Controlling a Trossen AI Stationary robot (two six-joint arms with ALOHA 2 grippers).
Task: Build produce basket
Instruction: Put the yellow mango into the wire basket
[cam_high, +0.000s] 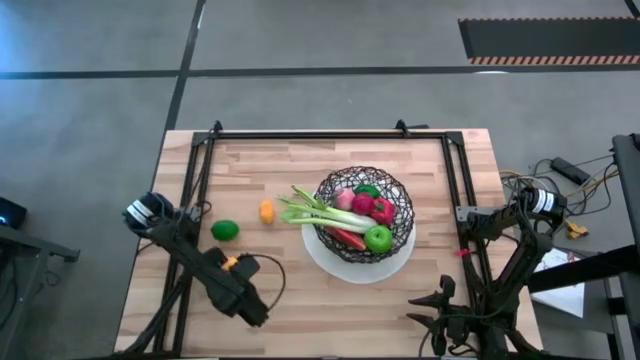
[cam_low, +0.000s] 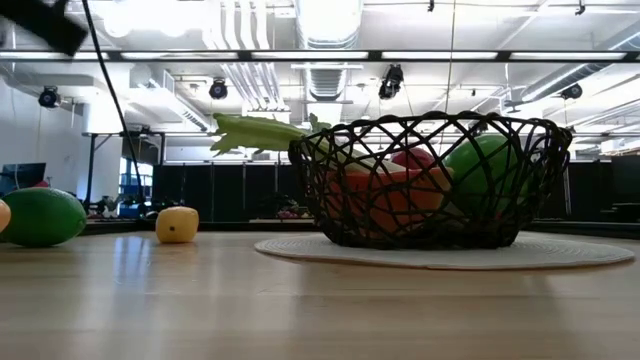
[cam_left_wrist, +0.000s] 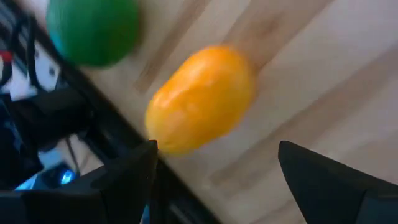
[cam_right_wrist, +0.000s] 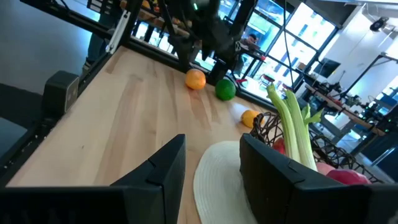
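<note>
The black wire basket (cam_high: 365, 215) stands on a white plate (cam_high: 330, 262), right of the table's middle. It holds a green apple (cam_high: 378, 238), a red pepper (cam_high: 382, 209), other red and pink pieces, and a celery stalk (cam_high: 310, 212) whose leafy end sticks out over the left rim. On the wood left of it lie a lime (cam_high: 225, 230), a small orange piece (cam_high: 266, 211) and a larger orange fruit (cam_high: 231, 262). My left gripper (cam_left_wrist: 217, 168) is open, raised above that orange fruit (cam_left_wrist: 202, 99), touching nothing. My right gripper (cam_right_wrist: 211, 180) waits open at the near right edge.
Black rails (cam_high: 195, 180) run along the left, far and right sides of the table. Bare wood lies near of the plate and between the lime and the left rail. The lime (cam_left_wrist: 93, 28) sits just beyond the orange fruit.
</note>
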